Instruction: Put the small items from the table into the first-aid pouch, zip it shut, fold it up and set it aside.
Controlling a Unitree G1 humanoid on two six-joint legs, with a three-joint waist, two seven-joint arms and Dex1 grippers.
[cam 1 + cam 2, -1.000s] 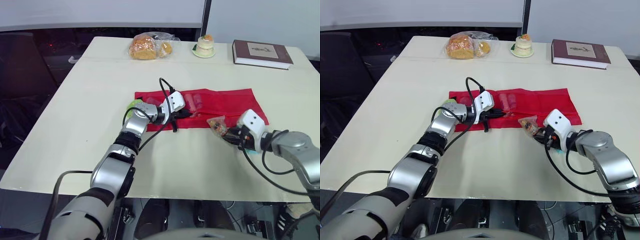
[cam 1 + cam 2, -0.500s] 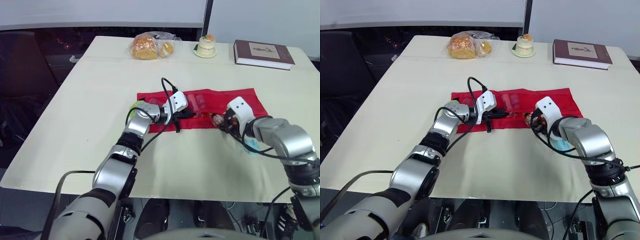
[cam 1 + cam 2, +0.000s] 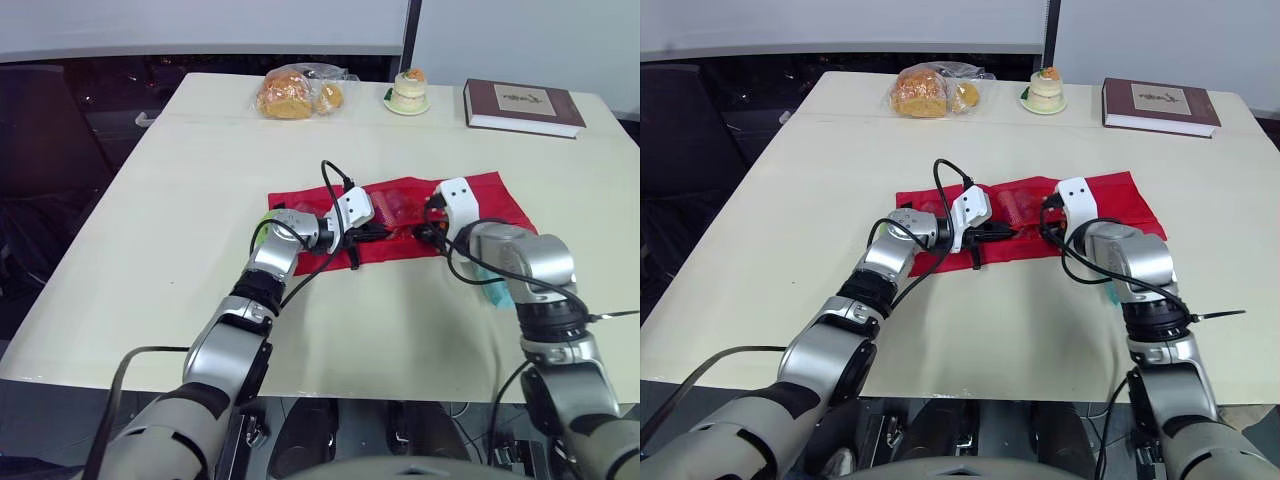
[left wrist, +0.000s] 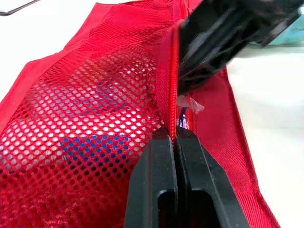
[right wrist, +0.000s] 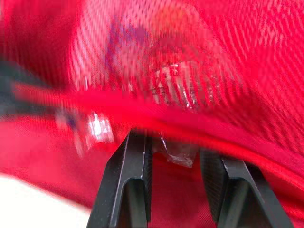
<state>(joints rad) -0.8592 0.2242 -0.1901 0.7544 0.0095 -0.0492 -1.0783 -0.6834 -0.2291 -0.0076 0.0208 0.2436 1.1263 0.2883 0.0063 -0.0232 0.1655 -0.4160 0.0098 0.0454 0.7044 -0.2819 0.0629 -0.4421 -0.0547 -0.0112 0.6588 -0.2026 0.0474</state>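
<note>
The left gripper is clamped tight on the zip edge of the red first-aid pouch, pinching the mesh pocket's lip. Just ahead of it along the zip's length, the right gripper faces it with fingers parted. The clear-wrapped packet is held between them, mostly past the lip. The right arm is nearer; a push straight ahead should seat it.

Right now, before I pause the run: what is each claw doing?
Left claw: closed, pinching the red pouch at its zipper edge.
Right claw: closed at the pouch mouth, with a clear wrapper in its grip.
</note>
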